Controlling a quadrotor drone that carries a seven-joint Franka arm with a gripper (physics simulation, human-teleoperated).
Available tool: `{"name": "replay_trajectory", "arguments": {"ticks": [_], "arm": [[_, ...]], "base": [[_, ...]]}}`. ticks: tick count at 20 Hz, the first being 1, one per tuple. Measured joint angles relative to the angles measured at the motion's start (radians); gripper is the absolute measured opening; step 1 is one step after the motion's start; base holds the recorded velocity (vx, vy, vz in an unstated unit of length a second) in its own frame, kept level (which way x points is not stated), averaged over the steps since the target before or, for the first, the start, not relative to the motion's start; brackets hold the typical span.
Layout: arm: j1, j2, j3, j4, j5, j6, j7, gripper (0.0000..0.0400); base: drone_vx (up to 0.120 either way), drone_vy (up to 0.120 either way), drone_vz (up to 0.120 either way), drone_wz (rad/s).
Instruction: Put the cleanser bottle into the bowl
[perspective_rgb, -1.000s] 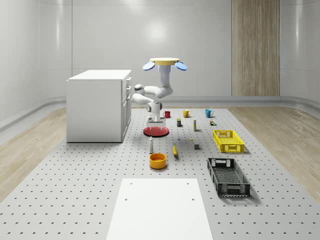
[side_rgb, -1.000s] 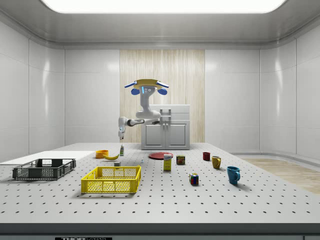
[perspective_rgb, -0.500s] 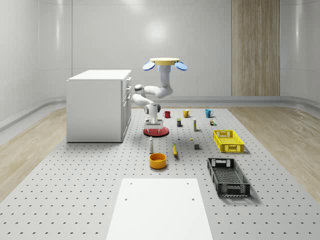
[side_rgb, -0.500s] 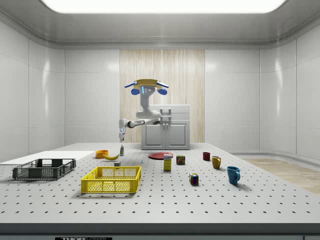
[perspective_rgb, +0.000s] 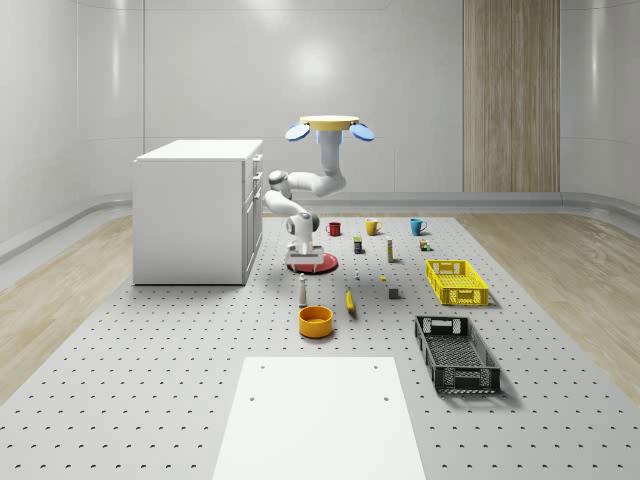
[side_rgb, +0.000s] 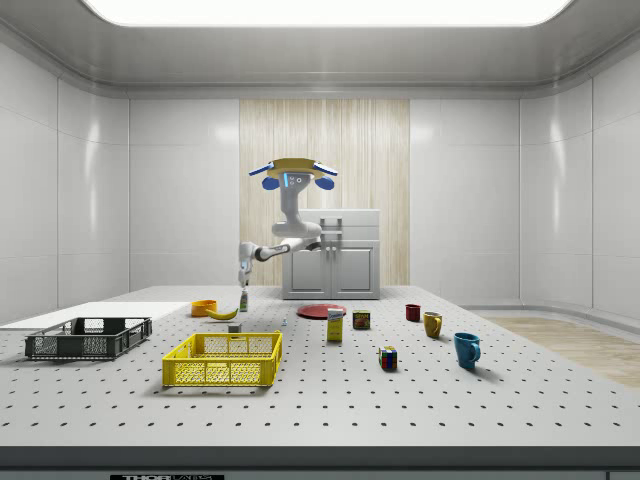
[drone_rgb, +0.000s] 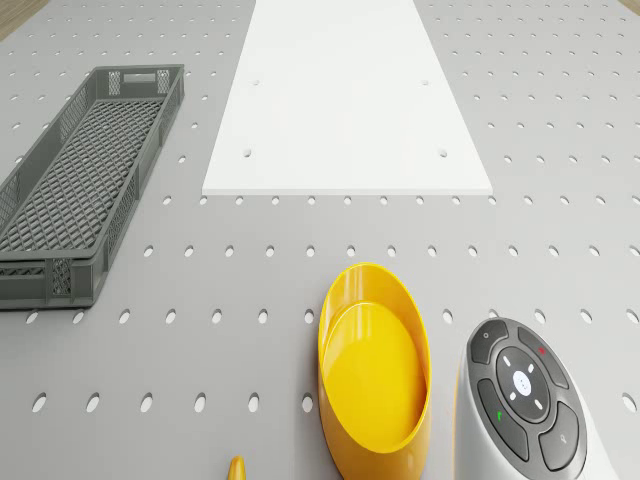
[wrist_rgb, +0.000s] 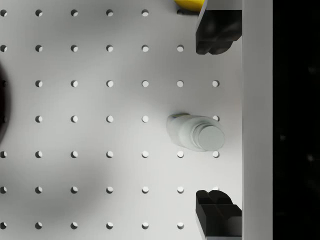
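The cleanser bottle (perspective_rgb: 302, 291) is a small whitish bottle standing upright on the pegboard table (perspective_rgb: 180, 380), just behind the orange bowl (perspective_rgb: 315, 321). The drone (perspective_rgb: 330, 126) hovers above the table's far half with its arm bent down. My gripper (perspective_rgb: 300, 264) hangs right over the bottle, a short way above its cap; the side view shows the gripper (side_rgb: 242, 284) over the bottle (side_rgb: 243, 300), with the bowl (side_rgb: 204, 308) to that view's left. In the wrist view the bottle (wrist_rgb: 195, 132) lies from above between the two black fingertips (wrist_rgb: 217, 32), which stand wide apart. The gripper (wrist_rgb: 218, 122) is open and holds nothing.
A banana (perspective_rgb: 350, 300) lies right of the bottle and a red plate (perspective_rgb: 318, 263) just behind it. A yellow crate (perspective_rgb: 456, 281) and a black crate (perspective_rgb: 456, 352) stand at the right, several cups and small items farther back. A white cabinet (perspective_rgb: 195, 210) stands at the left, a white sheet (perspective_rgb: 320, 415) in front.
The arm has lowered the gripper to just above the bottle. The drone has kept its place.
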Motion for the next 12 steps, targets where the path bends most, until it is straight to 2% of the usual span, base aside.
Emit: {"name": "replay_trajectory", "arguments": {"ticks": [12], "arm": [[-0.010,0.012,-0.047,0.042,-0.040,0.028,-0.016,0.0400]], "base": [[0.000,0.000,0.000,0.000]]}}
